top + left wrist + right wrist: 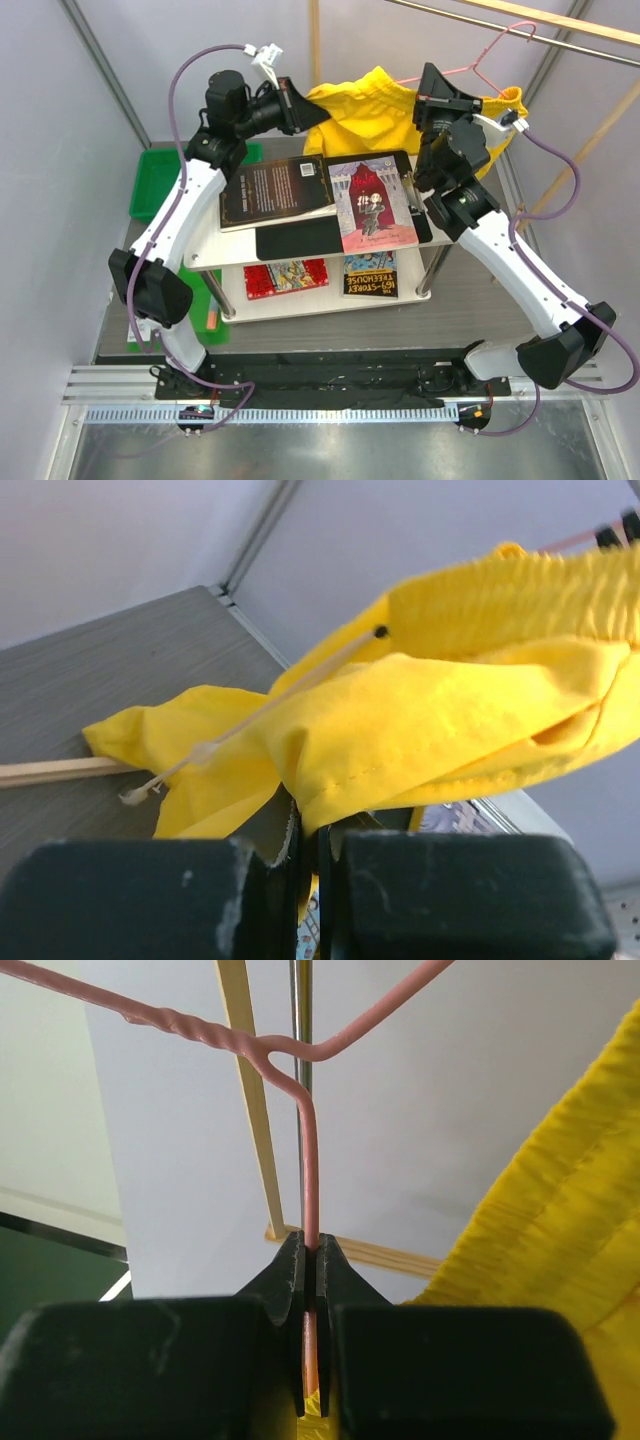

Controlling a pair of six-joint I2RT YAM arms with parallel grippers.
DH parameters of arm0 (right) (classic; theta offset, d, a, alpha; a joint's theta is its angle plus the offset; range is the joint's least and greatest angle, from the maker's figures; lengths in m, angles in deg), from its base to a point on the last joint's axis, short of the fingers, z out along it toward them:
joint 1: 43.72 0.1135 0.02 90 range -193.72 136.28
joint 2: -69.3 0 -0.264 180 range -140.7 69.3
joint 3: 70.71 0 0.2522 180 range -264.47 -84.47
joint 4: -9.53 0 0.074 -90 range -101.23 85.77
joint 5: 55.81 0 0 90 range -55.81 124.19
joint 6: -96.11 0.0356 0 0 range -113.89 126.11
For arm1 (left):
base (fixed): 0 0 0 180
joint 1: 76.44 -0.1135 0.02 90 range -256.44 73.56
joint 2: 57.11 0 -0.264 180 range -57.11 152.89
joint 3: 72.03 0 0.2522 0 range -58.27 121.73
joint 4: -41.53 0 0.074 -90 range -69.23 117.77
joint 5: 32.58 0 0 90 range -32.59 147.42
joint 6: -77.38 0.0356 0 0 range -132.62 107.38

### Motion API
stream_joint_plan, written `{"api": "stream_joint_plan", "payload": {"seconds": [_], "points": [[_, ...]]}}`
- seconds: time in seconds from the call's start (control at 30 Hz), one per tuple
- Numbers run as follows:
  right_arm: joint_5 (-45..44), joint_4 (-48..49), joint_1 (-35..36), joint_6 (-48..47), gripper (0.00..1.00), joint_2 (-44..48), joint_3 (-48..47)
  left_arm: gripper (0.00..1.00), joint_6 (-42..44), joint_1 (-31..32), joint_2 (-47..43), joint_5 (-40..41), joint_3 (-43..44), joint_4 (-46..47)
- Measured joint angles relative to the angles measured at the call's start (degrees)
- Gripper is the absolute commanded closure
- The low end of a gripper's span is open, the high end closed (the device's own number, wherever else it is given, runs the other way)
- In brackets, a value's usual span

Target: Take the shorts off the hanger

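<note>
The yellow shorts (365,105) hang bunched at the back above the shelf, between both grippers. The pink wire hanger (478,60) has its hook near the rail at the top right; its lower part is hidden in the fabric. My left gripper (298,106) is shut on a fold of the shorts (430,715), with cloth pinched between its fingers (290,870). My right gripper (433,92) is shut on the hanger's wire (309,1150) just below the twisted neck. The shorts' gathered waistband (575,1210) shows to the right of it.
A white two-level shelf (235,262) holds books (375,205) on top and below. A green bin (160,185) stands at the left. A metal rail (560,35) and wooden rods (590,135) cross the top right. A drawstring (250,720) dangles from the shorts.
</note>
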State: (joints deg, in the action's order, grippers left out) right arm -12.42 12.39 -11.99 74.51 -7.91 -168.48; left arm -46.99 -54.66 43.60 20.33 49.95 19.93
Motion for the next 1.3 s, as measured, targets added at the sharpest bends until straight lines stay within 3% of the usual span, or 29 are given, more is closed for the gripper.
{"api": "stream_joint_plan", "payload": {"seconds": [0.27, 0.7, 0.97, 1.3], "points": [[-4.17, -0.74, 0.48, -5.42, 0.99, 0.37, 0.33, 1.00, -8.98, -4.92, -0.46, 1.40, -5.42, 4.44], [-8.90, -0.09, 0.04, -6.80, 0.99, 2.73, 0.33, 1.00, -5.68, -4.79, -4.92, 5.20, -5.75, 1.46], [-9.16, -2.21, -0.72, -1.97, 0.99, 6.51, 0.33, 1.00, -5.75, -5.18, -6.60, 6.82, -7.32, -0.39], [2.56, -12.02, -3.10, 14.88, 0.99, 3.34, -4.28, 1.00, -8.70, -5.62, -4.70, 4.39, -5.03, 0.42]]}}
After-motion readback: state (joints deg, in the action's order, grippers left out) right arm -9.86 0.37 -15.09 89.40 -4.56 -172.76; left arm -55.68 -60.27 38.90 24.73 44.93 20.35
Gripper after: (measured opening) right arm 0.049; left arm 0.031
